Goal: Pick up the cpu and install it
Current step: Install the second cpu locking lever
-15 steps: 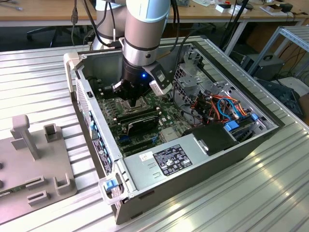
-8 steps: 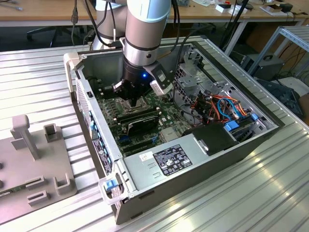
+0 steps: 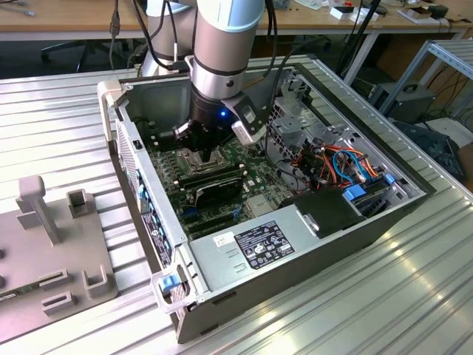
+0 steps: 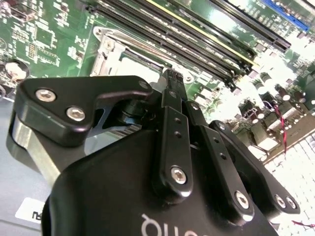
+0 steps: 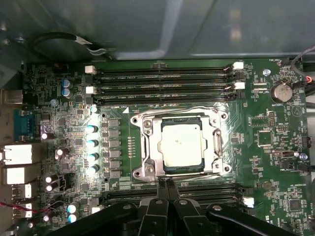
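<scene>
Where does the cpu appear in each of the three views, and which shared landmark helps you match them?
Exterior view: hidden beneath the hand.
First wrist view: the cpu sits inside the socket frame, just beyond the fingertips.
Second wrist view: partly visible inside the same frame, past the fingertips.
Shared landmark: the hand's shut fingertips.

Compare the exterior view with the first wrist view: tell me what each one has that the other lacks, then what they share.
Exterior view: the whole open computer case, its power supply, the arm reaching in, and the ribbed table.

First wrist view: the cpu lying in the metal-framed socket, seen from straight above.

Both: the green motherboard and the gripper, fingers together, beside the socket.
</scene>
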You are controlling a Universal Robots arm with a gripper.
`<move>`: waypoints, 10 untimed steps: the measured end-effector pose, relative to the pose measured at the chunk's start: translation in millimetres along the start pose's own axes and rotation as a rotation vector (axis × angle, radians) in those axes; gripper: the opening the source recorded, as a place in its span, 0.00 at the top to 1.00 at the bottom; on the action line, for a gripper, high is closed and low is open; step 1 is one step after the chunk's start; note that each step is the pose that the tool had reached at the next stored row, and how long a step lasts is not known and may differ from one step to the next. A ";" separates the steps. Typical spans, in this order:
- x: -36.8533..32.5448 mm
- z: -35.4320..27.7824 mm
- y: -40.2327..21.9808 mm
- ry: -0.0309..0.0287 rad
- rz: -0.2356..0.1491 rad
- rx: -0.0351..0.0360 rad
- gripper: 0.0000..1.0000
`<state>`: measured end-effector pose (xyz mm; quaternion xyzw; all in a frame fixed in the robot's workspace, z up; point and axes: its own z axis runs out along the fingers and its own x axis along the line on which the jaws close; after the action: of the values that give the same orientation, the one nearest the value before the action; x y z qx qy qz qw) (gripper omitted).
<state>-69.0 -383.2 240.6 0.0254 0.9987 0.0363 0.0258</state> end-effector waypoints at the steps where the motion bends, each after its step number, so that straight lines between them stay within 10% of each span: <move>1: -2.3 0.2 0.2 -0.0001 0.001 0.0000 0.89; 10: -6.3 2.1 21.1 -0.0012 0.017 0.0008 0.89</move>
<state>-61.6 -362.3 240.4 0.0338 0.9984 0.0361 0.0261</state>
